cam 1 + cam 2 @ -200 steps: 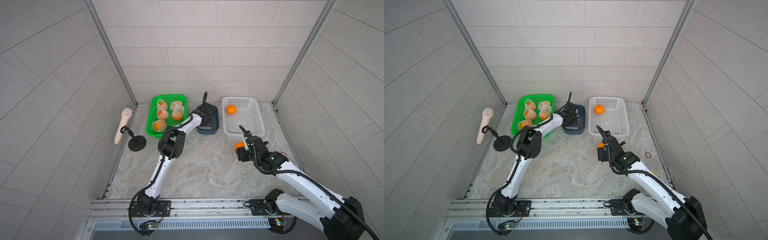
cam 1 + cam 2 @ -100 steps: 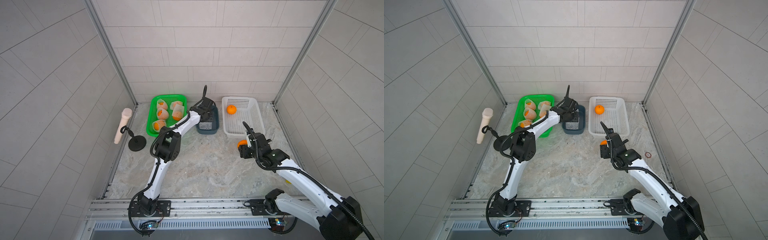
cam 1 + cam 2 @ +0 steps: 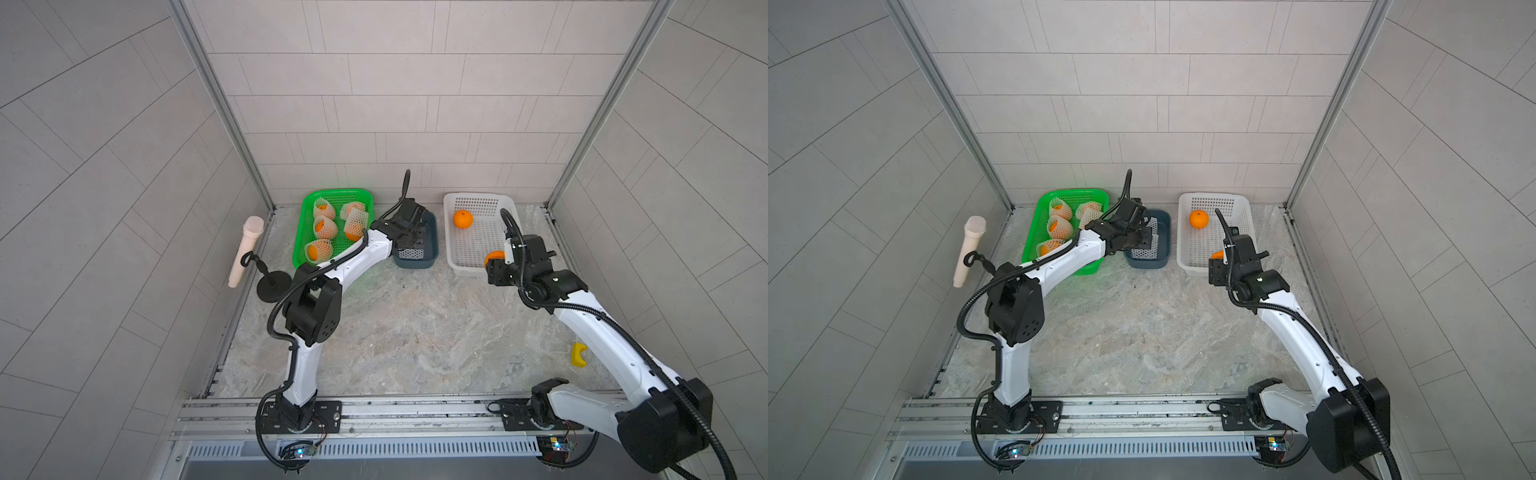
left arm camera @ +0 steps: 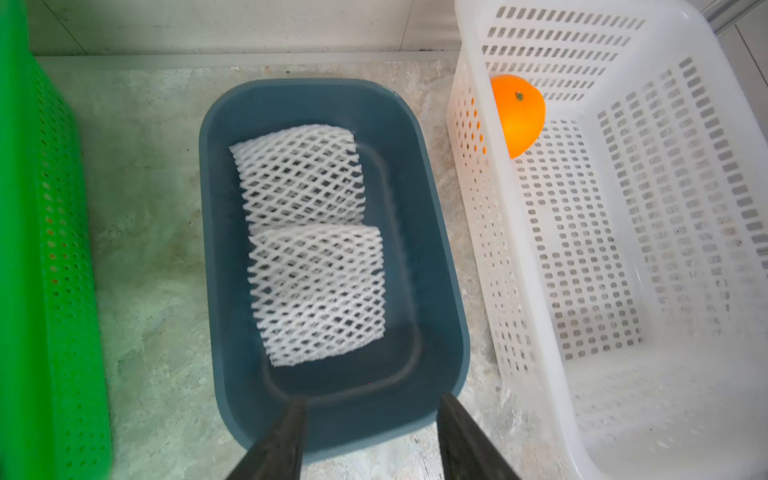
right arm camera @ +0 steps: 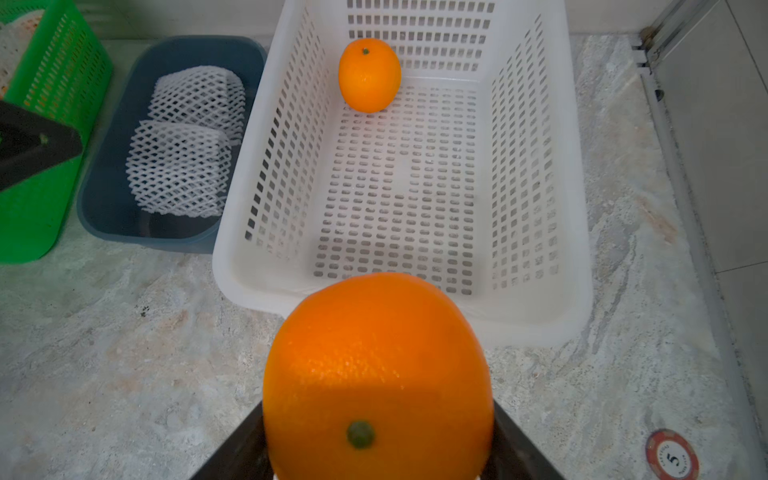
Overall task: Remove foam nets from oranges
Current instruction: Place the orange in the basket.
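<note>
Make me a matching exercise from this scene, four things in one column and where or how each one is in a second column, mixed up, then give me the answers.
Column one:
1. empty foam nets
2. wrapped oranges
3. left gripper
4. right gripper

Column two:
A. shut on a bare orange
B. in the green basket
C. open, holding nothing
D. lying flat in the blue tub

Pairs: 1-D, 2-B, 3-C, 4-A.

Bright even light, soft shadows, edges bowed, left wrist view mostly sharp
</note>
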`<state>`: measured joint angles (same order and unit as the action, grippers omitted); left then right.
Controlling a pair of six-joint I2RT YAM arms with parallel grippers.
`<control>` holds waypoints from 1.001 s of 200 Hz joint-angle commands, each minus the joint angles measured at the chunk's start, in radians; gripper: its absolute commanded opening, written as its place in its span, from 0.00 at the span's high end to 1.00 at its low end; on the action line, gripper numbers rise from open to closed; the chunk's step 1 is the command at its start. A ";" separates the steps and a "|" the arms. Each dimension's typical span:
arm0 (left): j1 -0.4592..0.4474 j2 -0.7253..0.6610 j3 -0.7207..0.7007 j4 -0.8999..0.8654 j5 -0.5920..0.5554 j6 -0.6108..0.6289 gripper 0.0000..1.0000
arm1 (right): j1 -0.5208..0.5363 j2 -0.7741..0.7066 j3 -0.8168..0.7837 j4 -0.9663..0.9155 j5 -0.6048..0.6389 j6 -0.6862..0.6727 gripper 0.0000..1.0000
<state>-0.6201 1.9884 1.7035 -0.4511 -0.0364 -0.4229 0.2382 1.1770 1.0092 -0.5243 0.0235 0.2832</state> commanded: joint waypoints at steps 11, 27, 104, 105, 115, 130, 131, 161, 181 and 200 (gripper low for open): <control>-0.048 -0.147 -0.164 0.076 -0.083 -0.026 0.45 | -0.038 0.106 0.117 -0.006 -0.003 -0.040 0.30; -0.071 -0.215 -0.259 0.096 -0.105 -0.041 0.45 | -0.059 0.188 0.190 -0.020 -0.001 -0.048 0.30; -0.216 -0.460 -0.609 0.114 -0.157 -0.111 0.45 | -0.134 0.626 0.608 -0.120 0.009 -0.099 0.31; -0.217 -0.463 -0.612 0.114 -0.161 -0.112 0.45 | -0.136 0.632 0.613 -0.121 0.009 -0.101 0.31; -0.230 -0.491 -0.642 0.104 -0.178 -0.130 0.45 | -0.144 0.684 0.661 -0.121 0.006 -0.103 0.31; -0.243 -0.532 -0.679 0.089 -0.193 -0.150 0.45 | -0.161 0.770 0.740 -0.124 -0.007 -0.097 0.31; -0.243 -0.536 -0.681 0.088 -0.194 -0.151 0.45 | -0.162 0.773 0.745 -0.125 -0.007 -0.097 0.31; -0.254 -0.621 -0.741 0.069 -0.233 -0.184 0.45 | -0.186 0.935 0.914 -0.149 -0.030 -0.085 0.31; -0.257 -0.664 -0.772 0.079 -0.229 -0.200 0.45 | -0.195 1.036 1.030 -0.182 -0.024 -0.082 0.31; -0.257 -0.680 -0.781 0.087 -0.211 -0.215 0.45 | -0.207 1.116 1.131 -0.219 -0.014 -0.078 0.31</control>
<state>-0.8711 1.3334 0.9405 -0.3637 -0.2302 -0.5884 0.0429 2.2292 2.0312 -0.6682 0.0006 0.2028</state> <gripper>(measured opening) 0.547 0.715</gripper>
